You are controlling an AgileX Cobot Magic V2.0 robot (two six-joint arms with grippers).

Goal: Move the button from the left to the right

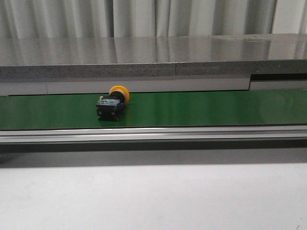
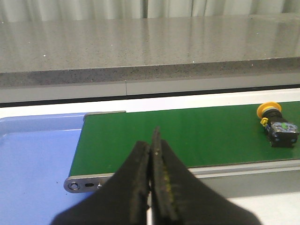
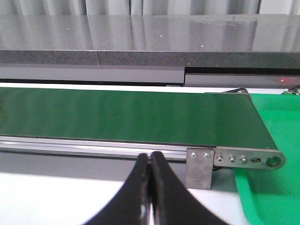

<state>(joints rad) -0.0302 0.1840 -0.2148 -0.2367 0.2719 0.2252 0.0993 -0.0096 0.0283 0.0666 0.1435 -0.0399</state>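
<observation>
On the green belt (image 1: 192, 108) lies the button (image 1: 112, 103); wrist views alone show both hands (image 2: 151, 154) (image 3: 149, 161) closed, empty.

Unreadable from my station: the tiny green and yellow marks on the button (image 1: 112, 104), too small to resolve; green belt (image 1: 201, 108) cut off at both front-view edges; blue tray (image 2: 33, 154) and green tray (image 3: 276, 136) each cropped by a wrist view's frame.
</observation>
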